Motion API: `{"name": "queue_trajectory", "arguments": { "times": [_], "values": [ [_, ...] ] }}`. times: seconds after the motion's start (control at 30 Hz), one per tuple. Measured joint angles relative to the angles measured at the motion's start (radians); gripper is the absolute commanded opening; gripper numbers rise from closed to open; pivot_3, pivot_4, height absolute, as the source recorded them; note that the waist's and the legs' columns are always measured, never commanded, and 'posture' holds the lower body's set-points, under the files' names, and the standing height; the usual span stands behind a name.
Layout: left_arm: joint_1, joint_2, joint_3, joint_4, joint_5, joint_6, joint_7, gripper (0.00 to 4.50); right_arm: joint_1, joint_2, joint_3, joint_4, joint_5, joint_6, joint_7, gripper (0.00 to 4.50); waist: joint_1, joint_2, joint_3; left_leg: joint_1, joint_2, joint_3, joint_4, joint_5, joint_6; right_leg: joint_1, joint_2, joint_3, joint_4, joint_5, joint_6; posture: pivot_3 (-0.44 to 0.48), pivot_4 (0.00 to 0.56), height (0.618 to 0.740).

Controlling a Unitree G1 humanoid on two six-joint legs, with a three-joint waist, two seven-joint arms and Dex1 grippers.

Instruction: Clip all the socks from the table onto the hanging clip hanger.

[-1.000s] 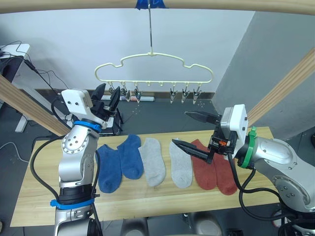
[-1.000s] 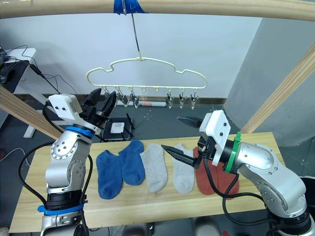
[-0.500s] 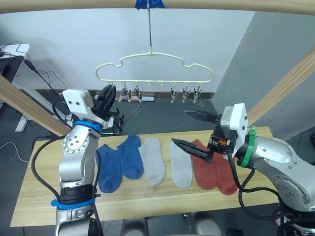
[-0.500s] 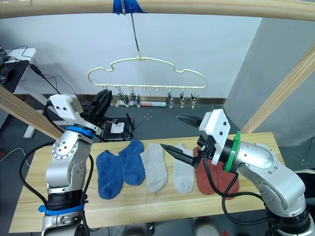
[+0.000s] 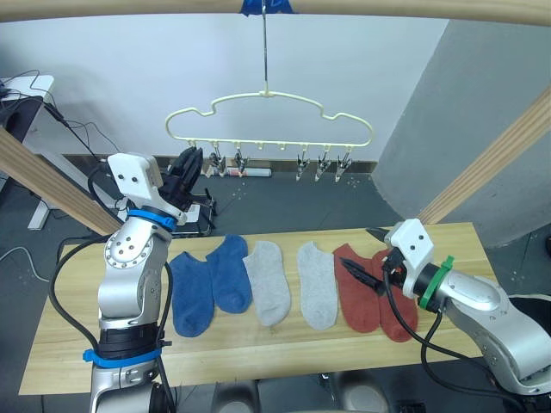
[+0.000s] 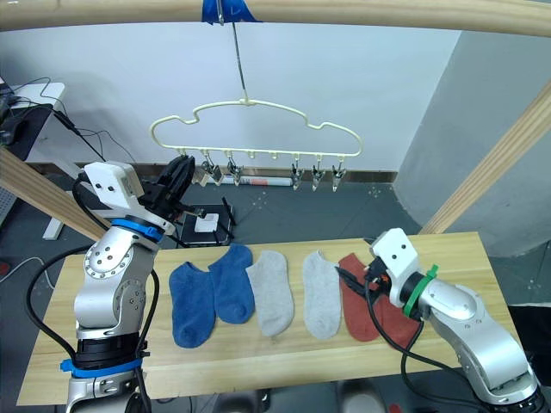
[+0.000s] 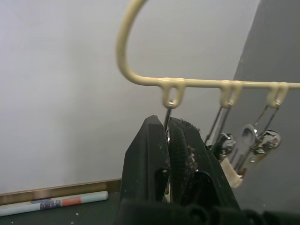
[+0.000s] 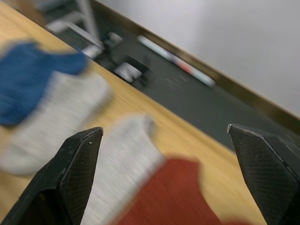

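Six socks lie in a row on the table (image 5: 258,353): two blue socks (image 5: 191,292), two light grey socks (image 5: 267,280) and two rust red socks (image 5: 396,301). Above and behind the table the cream clip hanger (image 7: 201,84) hangs by its hook. My left gripper (image 5: 191,159) is raised to the hanger's leftmost clip (image 7: 167,112) and is shut on it. My right gripper (image 5: 368,255) hovers low over the red socks (image 8: 173,187) with its fingers wide open and nothing between them.
A thick wooden frame bar (image 5: 387,9) runs across the top. Slanted wooden beams stand at the left (image 5: 43,181) and the right (image 5: 491,155). Cables and a small black stand (image 6: 207,225) lie on the dark floor behind the table.
My left gripper closed on the hanger's leftmost clip. My right gripper dropped down and to the right, from above the grey sock to just over the red socks.
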Motion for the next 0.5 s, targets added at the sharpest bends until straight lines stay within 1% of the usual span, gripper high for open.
{"name": "queue_trajectory", "arguments": {
  "times": [0.1, 0.23, 0.27, 0.37, 0.5],
  "values": [
    [0.004, 0.007, 0.0, -0.013, 0.0, 0.011, -0.001, 0.01, 0.029, 0.043, -0.001, 0.099, -0.046, -0.02, -0.038, 4.5, 0.0, 0.0, 0.011, 0.0, 0.0, 0.0, 0.0, 0.001, -0.001, 0.0, 0.0, 0.001, 0.001, 0.0, 0.0, -0.146, 0.358, 0.74],
    [0.011, 0.018, 0.0, -0.038, -0.002, 0.038, -0.003, 0.01, 0.028, 0.114, -0.024, 0.264, -0.097, -0.045, -0.1, 4.5, 0.002, 0.002, 0.018, 0.0, 0.0, 0.001, 0.0, 0.001, -0.001, -0.001, 0.0, 0.001, 0.0, 0.0, 0.0, -0.146, 0.358, 0.74],
    [0.011, 0.022, 0.001, -0.043, -0.002, 0.04, -0.003, 0.01, 0.027, 0.126, -0.031, 0.291, -0.107, -0.042, -0.114, 4.5, 0.003, 0.002, 0.019, 0.0, 0.0, 0.001, 0.0, 0.001, -0.001, -0.001, 0.0, 0.001, 0.0, 0.0, 0.0, -0.131, 0.363, 0.74],
    [0.012, 0.026, 0.001, -0.049, -0.003, 0.046, -0.003, 0.01, 0.02, 0.168, -0.051, 0.332, -0.13, -0.019, -0.161, 4.5, 0.003, 0.003, 0.021, 0.0, 0.0, 0.001, -0.001, 0.001, -0.001, -0.001, 0.0, 0.001, 0.0, 0.0, 0.0, -0.131, 0.363, 0.74],
    [0.016, 0.029, 0.001, -0.053, -0.004, 0.051, -0.004, 0.01, 0.02, 0.207, -0.057, 0.343, -0.159, -0.021, -0.195, 4.5, 0.003, 0.004, 0.023, 0.0, 0.0, 0.001, -0.001, 0.001, -0.001, -0.001, 0.0, 0.001, 0.0, -0.001, 0.002, -0.128, 0.361, 0.74]
  ]
}}
